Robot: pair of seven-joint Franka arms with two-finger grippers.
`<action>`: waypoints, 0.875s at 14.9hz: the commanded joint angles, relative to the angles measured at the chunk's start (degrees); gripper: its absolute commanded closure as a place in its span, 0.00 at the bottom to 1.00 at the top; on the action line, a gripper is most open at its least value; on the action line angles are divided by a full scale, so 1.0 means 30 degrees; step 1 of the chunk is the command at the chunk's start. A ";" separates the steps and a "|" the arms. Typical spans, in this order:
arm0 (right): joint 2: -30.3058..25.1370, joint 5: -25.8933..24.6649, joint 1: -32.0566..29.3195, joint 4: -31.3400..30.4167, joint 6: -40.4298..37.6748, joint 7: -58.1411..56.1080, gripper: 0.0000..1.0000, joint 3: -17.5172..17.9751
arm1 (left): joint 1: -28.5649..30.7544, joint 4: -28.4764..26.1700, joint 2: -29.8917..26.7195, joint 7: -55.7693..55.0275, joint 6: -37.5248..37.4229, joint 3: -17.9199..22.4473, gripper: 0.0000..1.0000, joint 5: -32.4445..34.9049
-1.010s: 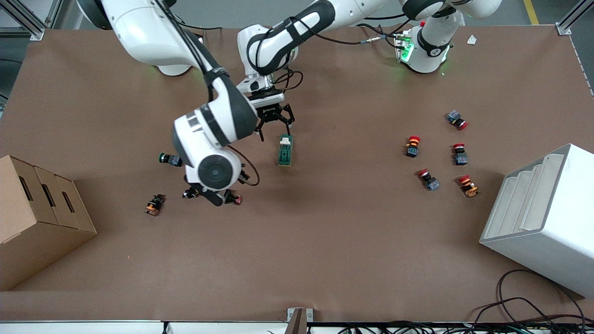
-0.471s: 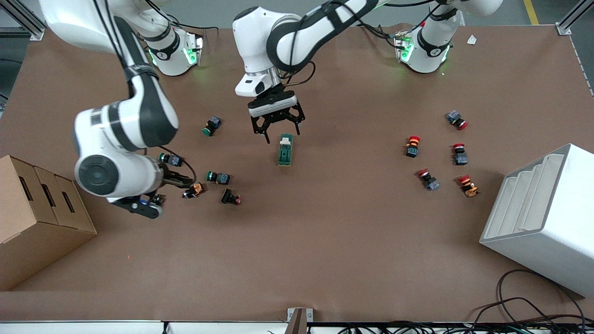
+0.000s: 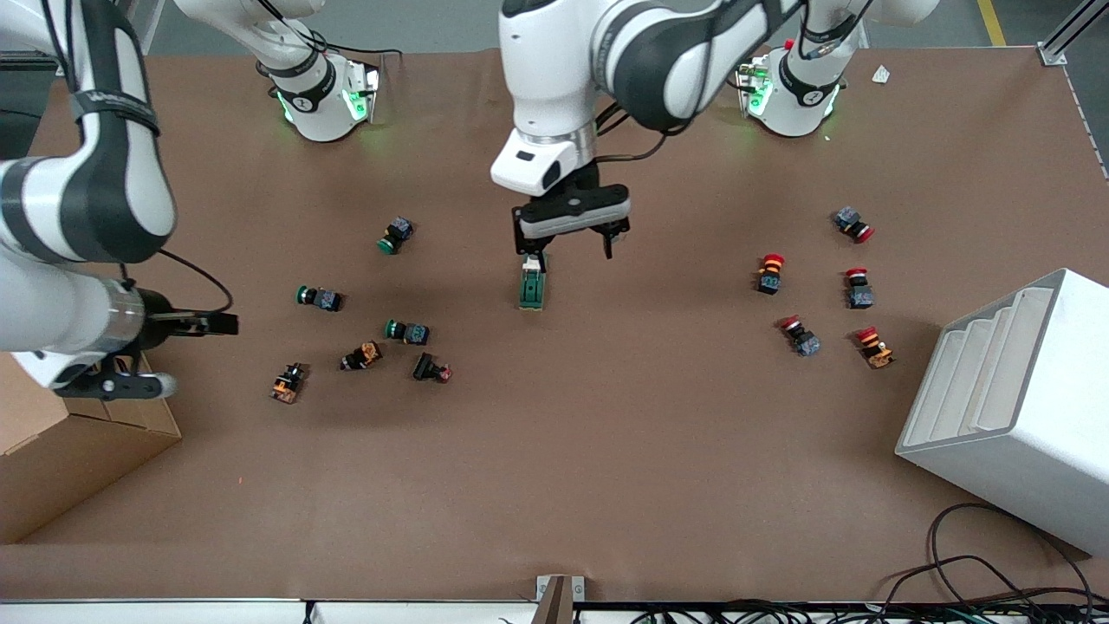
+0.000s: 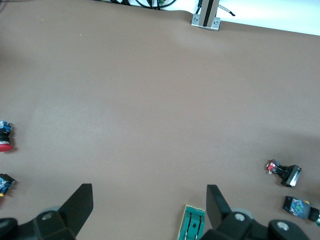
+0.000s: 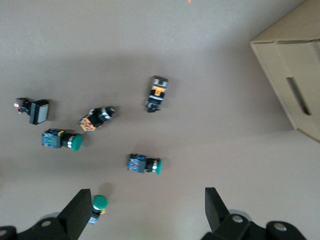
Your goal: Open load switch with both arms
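Note:
The load switch (image 3: pixel 532 289), a dark-green block, lies mid-table; its white lever end, the end farther from the front camera, is partly covered by a finger. My left gripper (image 3: pixel 566 245) hangs open above that end. In the left wrist view the load switch (image 4: pixel 193 225) shows just inside one finger (image 4: pixel 218 205) of the left gripper (image 4: pixel 149 210), with nothing held. My right gripper (image 3: pixel 186 354) is up in the air, open and empty, over the table beside the cardboard box. The right wrist view shows the right gripper (image 5: pixel 145 215) looking down on scattered push-buttons.
Several push-buttons (image 3: pixel 405 331) lie toward the right arm's end, and several red-capped ones (image 3: pixel 769 272) toward the left arm's end. A cardboard box (image 3: pixel 52 459) stands at the right arm's end. A white stepped bin (image 3: pixel 1014 407) stands at the left arm's end.
The right arm has swung away from the switch toward the cardboard box. The left gripper has shifted toward the left arm's end, so one finger now covers the lever end.

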 commanded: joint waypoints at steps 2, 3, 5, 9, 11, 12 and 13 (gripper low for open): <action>-0.0832 -0.1976 -0.0437 -0.0037 -0.0137 -0.1286 0.00 0.0364 | 0.2556 0.0642 -0.1486 0.4868 -0.1907 -0.0142 0.00 -0.3155; -0.0803 -0.2066 -0.0437 0.0429 -0.0806 -0.1258 0.00 0.0364 | 0.3229 0.0937 -0.1604 0.6509 -0.2785 -0.0142 0.00 -0.3944; -0.0628 -0.2096 -0.0700 0.1512 -0.2156 -0.1258 0.00 0.0393 | 0.4373 0.1611 -0.1692 0.9325 -0.4019 -0.0201 0.00 -0.4741; -0.0627 -0.2066 -0.0701 0.1869 -0.2278 -0.1287 0.00 0.0393 | 0.6627 0.1819 -0.2569 1.2872 -0.5311 -0.0172 0.00 -0.6086; -0.0627 -0.2038 -0.0585 0.1870 -0.2452 -0.1141 0.00 0.0393 | 0.8324 0.1819 -0.3097 1.5651 -0.5837 -0.0142 0.00 -0.7198; -0.0627 -0.1922 -0.0555 0.1870 -0.2860 -0.1141 0.00 0.0451 | 0.8971 0.1819 -0.3216 1.7000 -0.6102 -0.0142 0.00 -0.7552; -0.0627 -0.1775 -0.0555 0.1870 -0.3299 -0.1054 0.00 0.0481 | 0.9616 0.1819 -0.3275 1.8116 -0.6278 -0.0171 0.00 -0.7701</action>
